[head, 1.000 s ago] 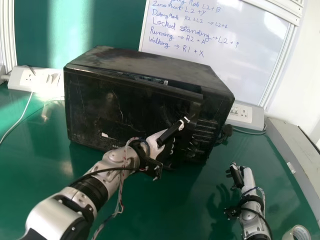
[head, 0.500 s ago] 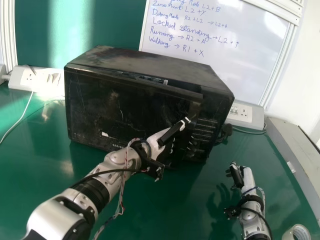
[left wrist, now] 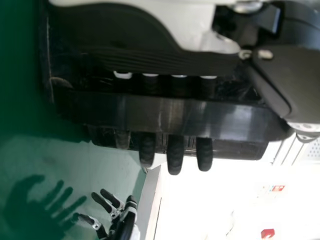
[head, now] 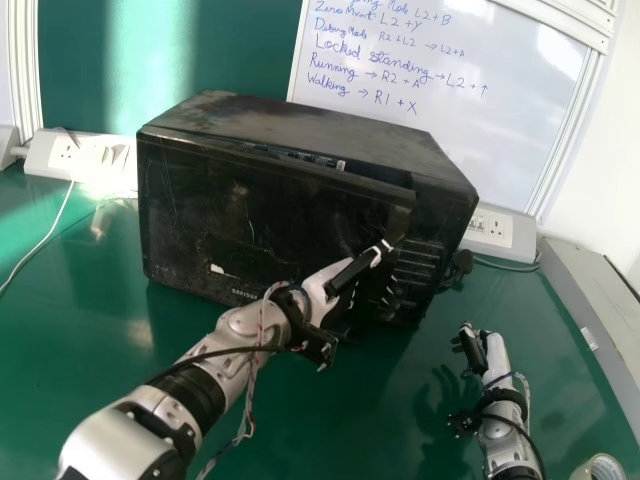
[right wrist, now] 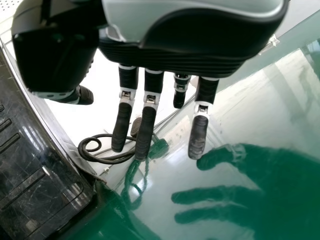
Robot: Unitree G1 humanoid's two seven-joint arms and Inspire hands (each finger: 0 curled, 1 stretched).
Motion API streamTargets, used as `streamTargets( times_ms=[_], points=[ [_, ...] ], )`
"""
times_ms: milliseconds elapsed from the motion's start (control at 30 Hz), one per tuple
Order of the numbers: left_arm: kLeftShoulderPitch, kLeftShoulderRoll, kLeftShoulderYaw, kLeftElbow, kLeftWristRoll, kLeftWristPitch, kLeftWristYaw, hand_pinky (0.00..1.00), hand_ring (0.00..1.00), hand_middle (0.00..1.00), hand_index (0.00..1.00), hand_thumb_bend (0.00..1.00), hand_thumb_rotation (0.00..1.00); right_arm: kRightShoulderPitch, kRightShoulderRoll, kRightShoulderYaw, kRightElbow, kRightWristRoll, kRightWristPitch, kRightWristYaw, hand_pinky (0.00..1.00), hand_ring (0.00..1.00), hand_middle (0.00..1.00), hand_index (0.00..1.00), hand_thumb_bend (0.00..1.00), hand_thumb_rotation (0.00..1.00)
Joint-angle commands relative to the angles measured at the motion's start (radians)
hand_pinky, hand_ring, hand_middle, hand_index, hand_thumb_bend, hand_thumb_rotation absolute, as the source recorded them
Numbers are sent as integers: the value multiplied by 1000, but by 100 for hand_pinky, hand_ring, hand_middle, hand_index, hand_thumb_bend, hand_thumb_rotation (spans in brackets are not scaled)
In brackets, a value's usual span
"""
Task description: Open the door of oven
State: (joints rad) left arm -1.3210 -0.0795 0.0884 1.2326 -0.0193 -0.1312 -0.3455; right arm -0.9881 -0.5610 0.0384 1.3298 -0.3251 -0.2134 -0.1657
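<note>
The black oven [head: 300, 130] stands on the green bench [head: 60, 340], in the middle of the head view, its front turned towards the robot. Its door [head: 230, 220] is slightly ajar, standing out from the body along the top and at the edge beside the controls.

The left hand [head: 318, 290] is at that edge, near the lower part of the oven's front. In the left wrist view the edge passes between thumb and fingers [left wrist: 175, 155] — the fingers run nearly straight behind it, their tips showing beyond. The hand is open rather than curled shut.

The right hand [head: 494, 358] is over the bench on the right side, apart from the oven, open and holding nothing; its shadow [head: 430, 400] falls on the green surface. The right wrist view shows its fingers slightly bent and spread.

Behind the oven is a whiteboard [head: 520, 130] with blue handwriting. A socket panel [head: 85, 160] is at the left, with a white cable [head: 50, 235], and another [head: 500, 232] at the right — a black cable [right wrist: 107, 160] lies near the oven there. A roll of tape [head: 603, 466] is in the lower right corner.
</note>
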Motion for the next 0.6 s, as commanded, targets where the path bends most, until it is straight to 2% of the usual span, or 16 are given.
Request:
streamTargets(
  times_ms=[0,100,233,433,567],
  points=[
    [-10,-17,-11,-72,-3,-19,8,3,7,11,15,92,74,1,1,-4,9,5,3,11,34,41,49,49,52,14],
    [18,-16,-18,-125,-2,-2,33,3,7,12,15,83,72,0,0,-2,9,2,3,6,36,42,50,49,52,14],
    [58,-14,-28,-186,-2,9,62,3,7,12,15,76,71,1,0,-7,10,6,4,3,35,41,49,49,52,14],
    [91,-6,-40,-250,-5,38,92,3,7,12,14,79,72,1,-2,-4,10,3,1,6,36,42,49,49,52,14],
    [138,-8,-51,-342,-13,71,81,3,7,11,14,80,72,2,-2,-2,10,1,-1,3,35,41,48,49,52,14]
  ],
)
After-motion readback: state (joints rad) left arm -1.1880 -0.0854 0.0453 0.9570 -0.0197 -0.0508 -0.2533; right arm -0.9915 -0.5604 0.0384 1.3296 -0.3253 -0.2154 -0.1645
